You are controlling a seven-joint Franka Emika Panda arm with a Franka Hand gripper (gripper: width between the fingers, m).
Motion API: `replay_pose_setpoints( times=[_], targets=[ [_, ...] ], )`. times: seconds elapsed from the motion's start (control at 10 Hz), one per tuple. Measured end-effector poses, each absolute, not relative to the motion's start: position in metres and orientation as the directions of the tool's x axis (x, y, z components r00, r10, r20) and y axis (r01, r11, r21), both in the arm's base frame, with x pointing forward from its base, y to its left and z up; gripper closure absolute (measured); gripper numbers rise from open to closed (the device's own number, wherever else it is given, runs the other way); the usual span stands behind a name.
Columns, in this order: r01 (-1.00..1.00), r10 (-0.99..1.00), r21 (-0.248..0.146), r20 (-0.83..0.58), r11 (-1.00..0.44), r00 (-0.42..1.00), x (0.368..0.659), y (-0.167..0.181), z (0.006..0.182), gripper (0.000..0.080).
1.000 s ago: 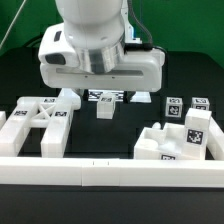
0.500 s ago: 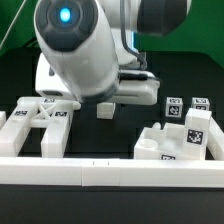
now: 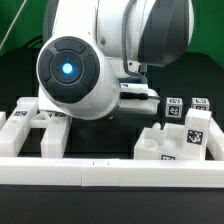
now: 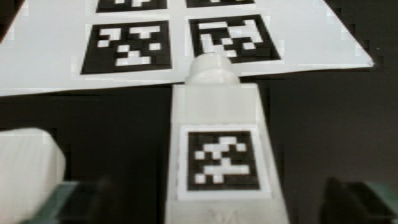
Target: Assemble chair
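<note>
We see our tool apart: its fingers stand on both sides of a white chair leg, not touching it. The leg lies on the bench, its far end at the marker board.

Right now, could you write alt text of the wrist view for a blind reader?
A long white chair piece bearing a black-and-white tag lies between the dark fingers of the open gripper, untouched by either. One end points at the marker board with its printed tags.
</note>
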State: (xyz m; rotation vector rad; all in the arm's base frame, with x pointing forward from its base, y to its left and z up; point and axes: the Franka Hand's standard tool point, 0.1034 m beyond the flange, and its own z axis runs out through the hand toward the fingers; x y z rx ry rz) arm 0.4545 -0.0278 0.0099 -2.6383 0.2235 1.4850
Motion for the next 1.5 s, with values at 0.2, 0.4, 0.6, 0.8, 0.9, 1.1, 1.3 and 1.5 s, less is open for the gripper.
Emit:
replay_pose_setpoints(
  times=[0.2,0.4,0.6,0.8,0.9,1.1,1.3,1.5],
  targets=[
    [-0.180,-0.077,-0.020,-0.856,-0.984,0.512,0.455,-0.028,0.010,0.0514],
    [-0.180,-0.076,-0.021,-0.855,-0.983,0.513,0.455,-0.027,0.011,0.0514],
    [-0.180,-0.066,-0.029,-0.863,-0.983,0.502,0.467,-0.021,0.038,0.0514],
    [-0.189,-0.064,-0.039,-0.860,-0.981,0.507,0.485,-0.015,0.073,0.0514],
    [-0.188,-0.058,-0.050,-0.846,-0.981,0.530,0.495,-0.017,0.080,0.0514],
    [-0.186,-0.055,-0.056,-0.839,-0.981,0.542,0.497,-0.021,0.078,0.0514],
    [-0.185,-0.058,-0.055,-0.831,-0.981,0.553,0.499,-0.022,0.076,0.0514],
    [-0.170,-0.073,-0.059,-0.731,-0.984,0.678,0.521,-0.017,0.078,0.0514]
  ],
)
